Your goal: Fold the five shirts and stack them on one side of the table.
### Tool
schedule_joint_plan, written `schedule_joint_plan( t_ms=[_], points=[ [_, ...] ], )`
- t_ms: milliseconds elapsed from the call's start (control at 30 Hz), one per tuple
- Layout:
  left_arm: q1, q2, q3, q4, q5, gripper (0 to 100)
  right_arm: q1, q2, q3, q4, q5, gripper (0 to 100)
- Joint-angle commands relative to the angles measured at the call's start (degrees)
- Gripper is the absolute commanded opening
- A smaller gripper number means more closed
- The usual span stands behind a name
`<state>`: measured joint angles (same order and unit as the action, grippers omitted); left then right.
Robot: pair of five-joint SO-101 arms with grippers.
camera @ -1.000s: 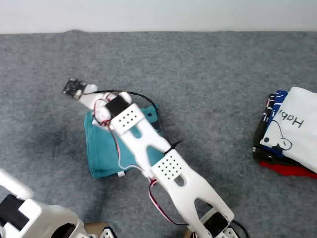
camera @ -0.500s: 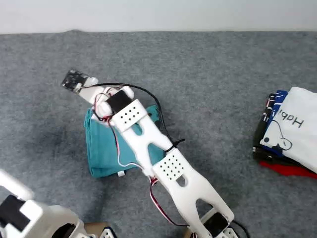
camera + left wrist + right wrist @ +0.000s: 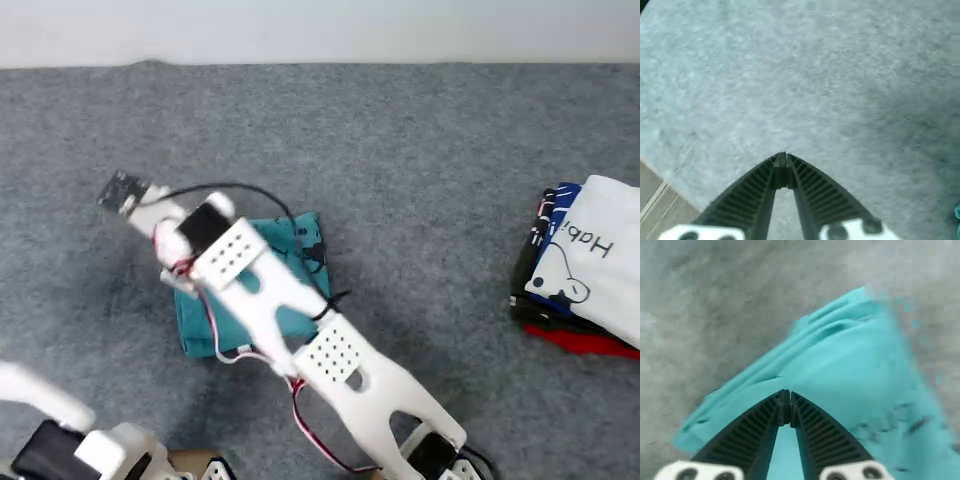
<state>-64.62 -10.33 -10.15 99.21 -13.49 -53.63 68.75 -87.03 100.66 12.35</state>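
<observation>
Swung leftward since the earlier frames, the right gripper (image 3: 785, 392), fingers together and empty, hovers over the folded teal shirt (image 3: 303, 238) mid-table, well apart from the stack (image 3: 590, 270) at the table's edge; stacking seems next, which needs opened fingers and a grip on the shirt

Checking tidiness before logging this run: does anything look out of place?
The folded teal shirt lies alone on the grey table, beneath the right arm, far from the shirt stack at its right edge. Nothing looks spilled or damaged.
</observation>
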Motion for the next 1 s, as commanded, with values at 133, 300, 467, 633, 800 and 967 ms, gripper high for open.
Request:
schedule_joint_plan(
  t_ms=[133, 300, 467, 633, 800, 967],
  points=[
    [-9.85, -2.29, -0.22, 1.14, -5.27, 0, -4.88, -4.0, 9.23, 2.15, -3.16, 0.9],
    [-12.84, -2.11, -0.22, 1.14, -5.98, 0, -5.58, -4.53, 9.49, 2.15, -2.64, 0.9],
    [-13.36, -2.46, -0.22, 1.14, -5.98, 0, -4.26, -9.27, 5.54, 2.24, -2.55, 0.9],
    [-13.36, -2.81, -0.31, 1.23, -5.98, 0, 0.31, -16.4, 4.57, 2.33, -2.73, 0.9],
    [-12.48, -8.44, -0.04, 1.41, -7.12, 0, 6.9, -23.96, 11.52, 2.42, -2.99, 0.9],
    [-7.03, -18.2, 8.31, 1.41, -12.22, 1, 11.47, -34.15, 28.04, 2.42, -7.03, 0.9]
  ],
)
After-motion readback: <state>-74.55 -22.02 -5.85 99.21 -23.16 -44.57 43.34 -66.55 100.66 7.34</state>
